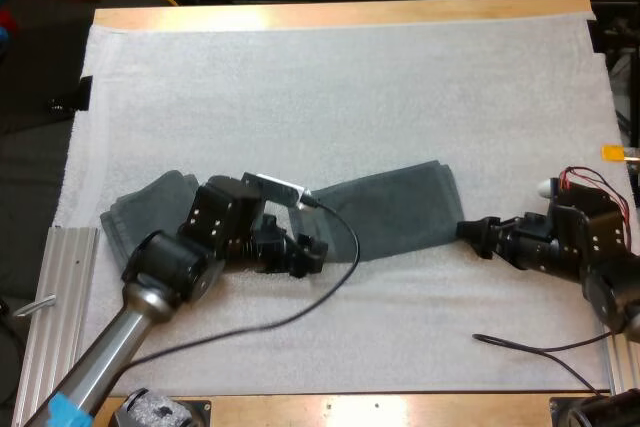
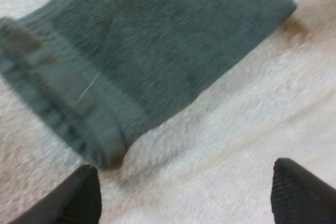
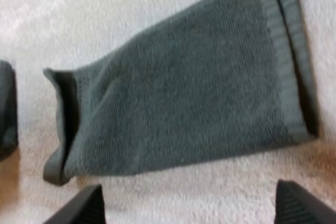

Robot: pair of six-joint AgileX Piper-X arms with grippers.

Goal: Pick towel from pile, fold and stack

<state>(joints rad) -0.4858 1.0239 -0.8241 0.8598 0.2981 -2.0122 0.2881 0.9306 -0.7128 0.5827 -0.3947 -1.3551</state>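
Plainly, the grey-green towel (image 1: pixel 400 212) lies flat as a long folded strip across the middle of the white mat (image 1: pixel 350 77) on the counter, its length running left to right. The left end effector (image 1: pixel 318 255) hovers over the strip's near-left end. The right end effector (image 1: pixel 470 235) sits just off its right end, so each arm faces one short edge. Both are wide open and hold nothing: in each wrist view the black fingers (image 2: pixel 79 198) stand well apart and clear of the cloth, with bare mat between them. Judging from the layout, that placement suits a second fold, where one end is pinched and carried over the other. A second dark towel bundle (image 1: pixel 150 207) rests at the left, partly under the left arm; whether it is the pile or the stack cannot be told.
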